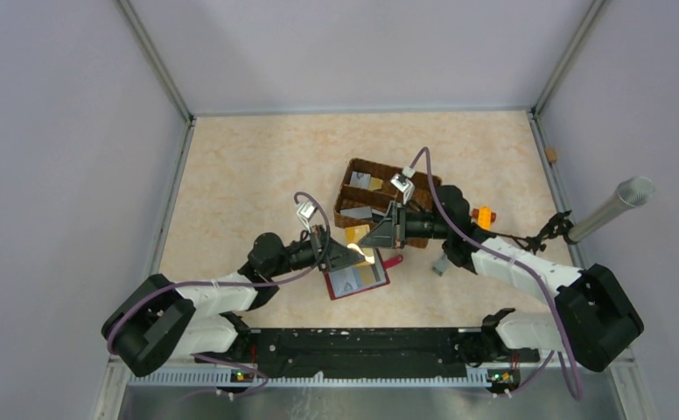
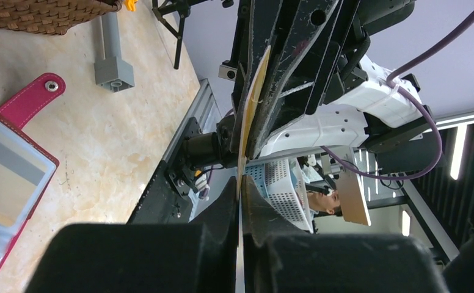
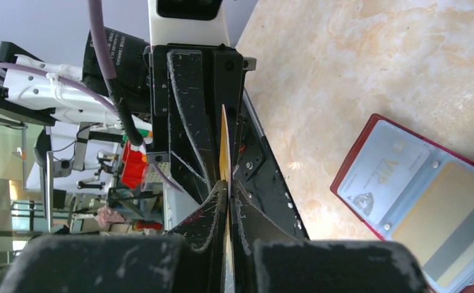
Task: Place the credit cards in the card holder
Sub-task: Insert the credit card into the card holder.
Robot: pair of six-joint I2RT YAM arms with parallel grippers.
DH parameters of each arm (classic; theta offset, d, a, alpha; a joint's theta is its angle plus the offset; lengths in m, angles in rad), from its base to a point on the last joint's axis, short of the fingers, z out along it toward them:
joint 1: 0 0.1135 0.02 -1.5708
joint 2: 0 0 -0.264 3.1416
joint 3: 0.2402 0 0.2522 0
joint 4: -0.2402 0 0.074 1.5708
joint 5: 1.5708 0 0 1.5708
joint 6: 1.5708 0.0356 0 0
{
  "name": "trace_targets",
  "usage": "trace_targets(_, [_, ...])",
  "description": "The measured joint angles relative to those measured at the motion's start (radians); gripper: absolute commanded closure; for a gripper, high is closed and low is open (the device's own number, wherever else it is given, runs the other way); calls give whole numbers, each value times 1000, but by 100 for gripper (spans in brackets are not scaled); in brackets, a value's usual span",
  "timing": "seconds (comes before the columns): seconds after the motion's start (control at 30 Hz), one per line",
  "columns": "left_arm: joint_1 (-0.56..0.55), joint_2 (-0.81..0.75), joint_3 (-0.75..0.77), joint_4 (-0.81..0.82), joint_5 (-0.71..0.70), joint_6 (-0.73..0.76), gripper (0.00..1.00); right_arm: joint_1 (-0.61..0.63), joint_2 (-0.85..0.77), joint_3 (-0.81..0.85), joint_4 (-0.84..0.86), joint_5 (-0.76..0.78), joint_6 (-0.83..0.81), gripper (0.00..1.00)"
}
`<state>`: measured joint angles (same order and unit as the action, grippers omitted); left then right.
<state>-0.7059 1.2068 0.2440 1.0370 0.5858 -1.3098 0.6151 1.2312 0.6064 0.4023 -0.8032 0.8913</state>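
Note:
One gold-tan credit card (image 2: 251,104) lies flat in the air, pinched from both ends. My left gripper (image 2: 240,183) is shut on its one end and my right gripper (image 3: 228,183) is shut on the other end of the same card (image 3: 223,143). In the top view both grippers meet just above the card holder (image 1: 358,280), the left (image 1: 352,255) and the right (image 1: 376,240). The dark red holder lies open on the table, with a white card (image 3: 384,174) and a gold-tan striped card (image 3: 448,226) in its clear pockets. Its snap tab (image 2: 33,97) points right.
A brown divided wicker basket (image 1: 380,197) with more cards stands behind the grippers. A grey block (image 1: 439,265) lies right of the holder, with an orange piece (image 1: 485,216) and a metal cylinder (image 1: 612,206) farther right. A black rail (image 1: 362,346) runs along the near edge.

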Motion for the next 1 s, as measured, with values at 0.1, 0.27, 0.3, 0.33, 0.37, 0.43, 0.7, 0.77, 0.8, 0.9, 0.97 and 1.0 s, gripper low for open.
trace_targets(0.1, [0,0,-3,-7,-3,2,60,0,-2,-11,13,4,0,100])
trace_targets(0.27, [2,-34,-3,-137,-11,59,24,5,-68,-17,-114,132,-83,100])
trace_targets(0.3, [2,-64,-2,-212,-23,84,22,5,-83,-17,-151,168,-108,100])
trace_targets(0.33, [2,-96,-1,-284,-32,112,18,5,-91,-17,-185,198,-132,100])
trace_targets(0.37, [2,-134,4,-375,-54,139,16,5,-92,-17,-216,223,-152,100])
trace_targets(0.43, [2,-224,17,-558,-106,205,13,6,-83,-17,-267,260,-182,100])
trace_targets(0.7, [3,-372,39,-964,-283,319,23,94,1,-23,-307,374,-232,100])
trace_targets(0.77, [3,-350,38,-993,-293,319,23,124,39,-24,-302,401,-238,100])
trace_targets(0.8, [3,-331,37,-1014,-300,318,23,134,56,-24,-297,410,-240,100])
trace_targets(0.9, [3,-307,32,-1041,-319,319,25,158,110,-26,-278,435,-245,100])
trace_targets(0.97, [3,-292,29,-1045,-332,319,28,162,140,-35,-259,449,-245,100])
trace_targets(1.0, [3,-283,27,-1045,-335,318,29,162,151,-39,-253,457,-245,100])
